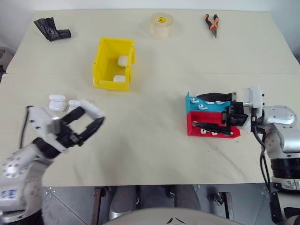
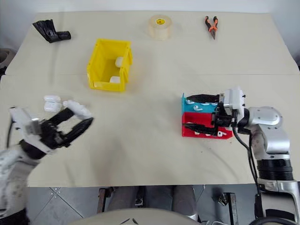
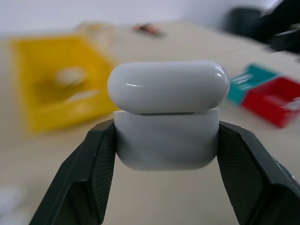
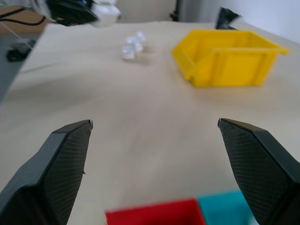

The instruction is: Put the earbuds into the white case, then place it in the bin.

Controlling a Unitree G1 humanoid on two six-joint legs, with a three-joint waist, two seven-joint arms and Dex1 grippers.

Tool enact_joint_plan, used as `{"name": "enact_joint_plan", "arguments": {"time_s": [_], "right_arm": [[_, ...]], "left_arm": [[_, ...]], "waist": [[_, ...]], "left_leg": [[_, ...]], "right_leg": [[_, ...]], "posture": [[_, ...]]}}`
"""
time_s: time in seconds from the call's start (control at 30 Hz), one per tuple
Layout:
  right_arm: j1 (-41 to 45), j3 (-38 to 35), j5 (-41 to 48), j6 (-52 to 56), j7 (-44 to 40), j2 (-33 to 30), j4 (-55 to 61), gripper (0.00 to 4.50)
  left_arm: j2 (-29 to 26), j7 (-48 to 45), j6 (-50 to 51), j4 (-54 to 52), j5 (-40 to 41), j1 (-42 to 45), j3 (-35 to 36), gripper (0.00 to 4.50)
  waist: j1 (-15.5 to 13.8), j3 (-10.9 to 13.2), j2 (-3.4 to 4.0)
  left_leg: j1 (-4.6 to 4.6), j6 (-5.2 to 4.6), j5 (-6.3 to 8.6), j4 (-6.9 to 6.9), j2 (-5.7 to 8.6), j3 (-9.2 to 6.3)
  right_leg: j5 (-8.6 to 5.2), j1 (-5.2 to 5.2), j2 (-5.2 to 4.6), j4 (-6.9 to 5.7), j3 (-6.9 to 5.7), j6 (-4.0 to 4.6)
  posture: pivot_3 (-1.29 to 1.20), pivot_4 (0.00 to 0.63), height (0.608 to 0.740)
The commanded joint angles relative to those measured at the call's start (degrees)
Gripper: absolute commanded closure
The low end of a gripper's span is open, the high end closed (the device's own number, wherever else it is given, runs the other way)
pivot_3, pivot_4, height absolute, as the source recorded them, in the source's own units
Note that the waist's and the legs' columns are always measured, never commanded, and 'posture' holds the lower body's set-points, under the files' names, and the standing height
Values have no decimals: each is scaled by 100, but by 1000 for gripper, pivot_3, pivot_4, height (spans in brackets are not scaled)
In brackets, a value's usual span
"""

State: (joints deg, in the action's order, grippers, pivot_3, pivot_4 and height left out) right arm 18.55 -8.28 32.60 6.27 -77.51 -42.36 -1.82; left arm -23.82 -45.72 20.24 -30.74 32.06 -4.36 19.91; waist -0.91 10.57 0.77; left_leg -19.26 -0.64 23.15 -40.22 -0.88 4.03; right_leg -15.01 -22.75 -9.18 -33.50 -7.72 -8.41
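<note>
Two grippers, two jobs: left gripper (image 3: 166, 140) is clamped on a small glossy white case (image 3: 168, 115), lid ajar, long axis across the fingers; right gripper (image 4: 154, 173) stands wide and empty over the small red tray (image 1: 213, 130) of tiny white earbuds (image 1: 209, 132). From the case, earbuds lie at three o'clock across bare surface (image 1: 140, 140); the yellow plastic bin (image 1: 114, 63) lies at twelve.

Head stereo pair: overhead, shared table (image 1: 154, 140); wrist cams close, low.
</note>
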Motion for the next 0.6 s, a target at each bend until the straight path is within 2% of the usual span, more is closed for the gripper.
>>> {"name": "enact_joint_plan", "arguments": {"time_s": [0.03,0.13,0.27,0.33,0.43,0.6], "right_arm": [[-292,-555,0,-43,132,-322,143,0],[-870,-1172,32,55,257,-705,428,0],[-1760,-1791,128,193,457,-830,1056,0],[-2305,-2028,109,262,589,-800,1597,0],[-2991,-2489,-124,187,639,-876,1781,0],[-3771,-2824,-481,361,632,-1106,1963,0]], "left_arm": [[254,-320,-981,340,-415,326,-822,1700],[727,-660,-1739,1100,-580,933,-1548,1700],[1074,-1122,-2699,2035,-773,1442,-2026,1700],[1161,-1295,-2976,2277,-661,1614,-2085,1700],[1345,-1365,-3298,2752,-734,2093,-2243,1700],[1317,-1699,-3593,3039,-668,2411,-2362,1700]], "waist": [[-23,0,0],[-70,-1,1],[-63,-5,-7],[-62,-4,-8],[-60,-4,-8],[-61,-5,-8]], "left_leg": [[-1,0,0,0,-2,2],[-2,-5,0,-3,0,4],[-6,-13,2,-7,0,6],[-4,-13,2,-3,0,7],[-3,-14,2,-5,0,9],[1,-17,3,-7,0,7]], "right_leg": [[0,0,1,1,-1,0],[2,0,0,2,-1,-3],[4,1,-1,2,-4,-7],[3,1,-1,4,-4,-7],[5,1,-1,4,-2,-9],[7,7,-1,8,-1,-13]], "posture": [[0,150,740],[0,150,740],[0,150,740],[0,150,740],[0,150,740],[0,150,740]]}}
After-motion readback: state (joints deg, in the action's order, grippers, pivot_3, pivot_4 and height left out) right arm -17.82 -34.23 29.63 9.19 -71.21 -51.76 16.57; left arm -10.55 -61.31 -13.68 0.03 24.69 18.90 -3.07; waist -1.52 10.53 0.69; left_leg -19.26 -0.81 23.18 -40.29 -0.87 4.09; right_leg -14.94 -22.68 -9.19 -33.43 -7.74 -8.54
